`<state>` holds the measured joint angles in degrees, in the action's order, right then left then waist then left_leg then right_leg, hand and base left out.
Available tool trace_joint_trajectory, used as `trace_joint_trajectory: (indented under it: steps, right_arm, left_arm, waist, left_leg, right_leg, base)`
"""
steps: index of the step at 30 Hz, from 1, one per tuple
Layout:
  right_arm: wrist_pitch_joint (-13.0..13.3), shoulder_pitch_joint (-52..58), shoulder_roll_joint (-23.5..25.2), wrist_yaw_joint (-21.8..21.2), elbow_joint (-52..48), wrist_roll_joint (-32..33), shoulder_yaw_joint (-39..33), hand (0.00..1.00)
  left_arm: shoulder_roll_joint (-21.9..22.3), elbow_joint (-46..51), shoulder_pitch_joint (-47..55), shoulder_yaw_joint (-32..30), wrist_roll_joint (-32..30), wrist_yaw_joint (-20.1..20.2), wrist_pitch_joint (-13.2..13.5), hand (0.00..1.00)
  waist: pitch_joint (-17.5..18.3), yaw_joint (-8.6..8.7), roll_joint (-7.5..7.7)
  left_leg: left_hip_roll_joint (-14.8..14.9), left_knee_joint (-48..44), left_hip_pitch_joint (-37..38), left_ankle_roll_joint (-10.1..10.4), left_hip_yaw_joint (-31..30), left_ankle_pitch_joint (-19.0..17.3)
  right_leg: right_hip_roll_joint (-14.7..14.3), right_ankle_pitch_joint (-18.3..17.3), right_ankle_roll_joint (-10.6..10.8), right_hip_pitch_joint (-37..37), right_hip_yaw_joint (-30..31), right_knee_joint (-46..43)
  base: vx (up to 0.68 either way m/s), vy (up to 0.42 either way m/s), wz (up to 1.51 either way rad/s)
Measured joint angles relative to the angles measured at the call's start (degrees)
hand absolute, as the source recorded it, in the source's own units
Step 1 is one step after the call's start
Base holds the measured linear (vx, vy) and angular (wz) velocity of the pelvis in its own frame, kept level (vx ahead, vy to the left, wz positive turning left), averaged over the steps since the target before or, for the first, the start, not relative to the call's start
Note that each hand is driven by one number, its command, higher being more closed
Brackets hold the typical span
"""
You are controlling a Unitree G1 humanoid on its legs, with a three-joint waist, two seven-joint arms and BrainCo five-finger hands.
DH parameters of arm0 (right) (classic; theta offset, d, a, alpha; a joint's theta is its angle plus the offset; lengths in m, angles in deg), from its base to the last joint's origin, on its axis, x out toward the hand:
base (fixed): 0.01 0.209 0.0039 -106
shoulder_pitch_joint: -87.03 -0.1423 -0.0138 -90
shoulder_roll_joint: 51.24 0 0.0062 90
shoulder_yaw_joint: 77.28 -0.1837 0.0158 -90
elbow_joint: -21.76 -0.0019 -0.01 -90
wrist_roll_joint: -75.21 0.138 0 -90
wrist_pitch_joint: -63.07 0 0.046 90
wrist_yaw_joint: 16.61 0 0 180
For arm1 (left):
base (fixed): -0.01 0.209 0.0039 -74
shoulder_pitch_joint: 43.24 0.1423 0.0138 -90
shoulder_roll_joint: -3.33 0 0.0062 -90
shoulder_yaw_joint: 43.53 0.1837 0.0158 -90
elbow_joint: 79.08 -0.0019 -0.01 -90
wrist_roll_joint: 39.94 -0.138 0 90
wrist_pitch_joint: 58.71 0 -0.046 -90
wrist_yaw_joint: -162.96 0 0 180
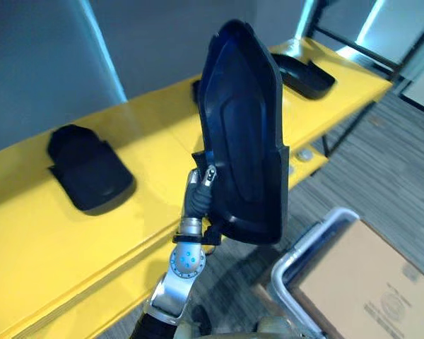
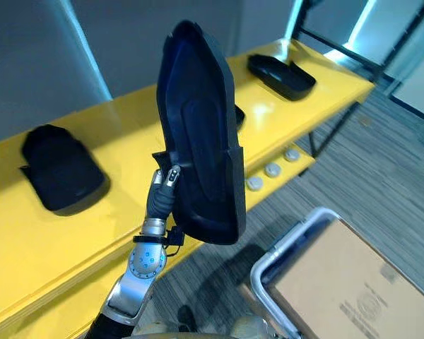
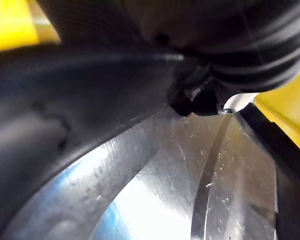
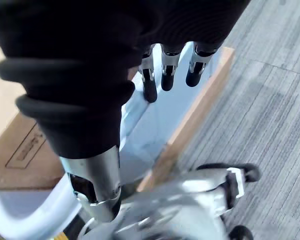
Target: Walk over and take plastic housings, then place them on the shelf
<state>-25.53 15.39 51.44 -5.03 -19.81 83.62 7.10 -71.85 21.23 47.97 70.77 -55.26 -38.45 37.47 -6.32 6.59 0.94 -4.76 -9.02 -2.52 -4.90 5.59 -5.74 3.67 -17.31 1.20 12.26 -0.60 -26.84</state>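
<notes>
A large dark plastic housing (image 1: 247, 134) stands upright in the air in front of the yellow shelf (image 1: 148, 127). My left hand (image 1: 200, 194) grips its lower left edge from below, fingers curled onto the rim. In the left wrist view the housing's dark surface (image 3: 65, 125) sits right against the hand. My right hand (image 4: 165, 70) hangs low with relaxed fingers and nothing in it, above a cardboard box (image 4: 15, 145). On the shelf lie two more housings, one at the left (image 1: 88, 169) and one at the far right (image 1: 304, 74). A third (image 2: 237, 116) peeks out behind the held one.
A trolley with a pale tubular handle (image 1: 304, 247) carries a cardboard box (image 1: 371, 282) at the lower right. Small round white parts (image 2: 272, 169) sit on the shelf's lower level. A dark metal frame (image 1: 353, 39) stands past the shelf's right end. Grey carpet lies to the right.
</notes>
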Motion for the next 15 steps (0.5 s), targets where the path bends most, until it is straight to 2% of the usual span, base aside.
trace_joint_trajectory:
  steps: [1,2,3,4,5,7,10,13,15]
  right_arm:
    - [1.0,-0.5,0.2,-0.4,-1.0,0.1,0.2,0.0]
    - [0.0,-1.0,-0.2,0.4,-1.1,0.7,-0.3,0.0]
    - [-0.5,-0.1,-1.2,0.9,-0.5,1.3,-0.6,0.0]
    - [-0.5,0.3,-1.4,0.8,-0.5,1.3,-0.6,0.0]
    - [-0.5,0.4,-1.8,0.6,-0.5,1.2,-0.1,0.0]
    - [-0.5,0.3,-1.8,0.6,-0.8,1.1,0.4,0.0]
    - [-0.5,0.2,-2.0,0.0,-2.5,0.4,1.5,0.0]
    - [1.9,-0.9,-1.4,-1.1,-6.5,-0.2,2.5,0.0]
    - [1.8,-1.6,-1.1,-1.3,-5.9,-0.2,2.6,0.0]
  left_arm:
    - [0.5,-0.3,1.2,0.0,0.0,-0.1,0.0,1.0]
    - [1.0,-0.3,2.1,0.0,0.1,0.0,-0.1,1.0]
    - [1.9,-0.1,3.5,0.1,0.1,0.1,0.0,1.0]
    - [2.1,0.1,3.8,0.0,0.1,0.1,0.1,1.0]
    - [2.2,0.8,4.7,-0.3,0.8,0.1,0.4,1.0]
    - [2.2,1.6,5.6,-0.3,1.2,0.2,0.5,1.0]
    - [2.1,3.1,8.0,-0.2,1.3,0.4,0.6,1.0]
    - [2.1,3.1,9.3,-0.2,1.3,1.8,0.6,1.0]
    - [2.1,3.1,9.5,-0.2,1.3,2.6,0.6,1.0]
  waist:
    - [0.8,-1.27,0.84]
    - [1.3,-1.43,0.15]
    - [2.1,-2.7,-1.22]
    - [2.2,-2.95,-1.57]
    - [2.7,-3.64,-2.55]
    - [2.8,-4.42,-2.17]
    - [3.3,-4.34,-1.79]
    - [3.8,-4.4,-1.54]
    - [4.6,-4.59,-1.06]
  left_leg:
    - [-2.2,-0.4,0.5,0.4,-2.4,-0.5]
    - [-1.7,-1.1,0.1,1.7,-3.0,-1.8]
    - [1.0,-2.9,-0.6,2.8,-0.4,-3.4]
    - [1.9,-3.3,-0.5,3.2,0.5,-3.6]
    - [3.8,-3.5,-0.4,4.0,2.3,-3.0]
    - [4.8,-2.0,0.5,4.7,2.5,-2.2]
    - [5.8,1.2,1.5,5.2,2.7,-0.5]
    - [6.1,5.0,3.2,5.1,2.8,2.2]
    - [6.2,6.4,3.6,5.2,2.9,3.2]
  right_leg:
    - [3.2,5.0,0.8,-0.5,-1.4,0.5]
    - [3.3,5.0,0.8,-1.5,-3.1,1.3]
    - [2.9,5.5,0.1,-3.6,-6.1,4.1]
    - [2.7,5.7,0.0,-4.2,-6.8,5.0]
    - [2.1,6.4,-0.7,-6.0,-8.8,6.7]
    - [1.1,7.4,-1.4,-7.6,-9.7,9.1]
    - [-0.3,9.5,-1.9,-9.4,-10.4,13.3]
    - [-1.4,12.2,-2.1,-11.1,-10.4,17.6]
    - [-1.9,13.6,-2.2,-12.0,-10.4,20.0]
  base:
    - [0.16,-0.142,1.55]
    - [0.13,-0.165,1.42]
    - [0.04,-0.079,0.81]
    - [0.07,-0.127,0.82]
    - [0.04,-0.156,0.46]
    - [0.0,-0.154,0.25]
    - [-0.02,-0.068,0.04]
    - [0.0,-0.02,-0.03]
    - [0.0,0.0,0.0]
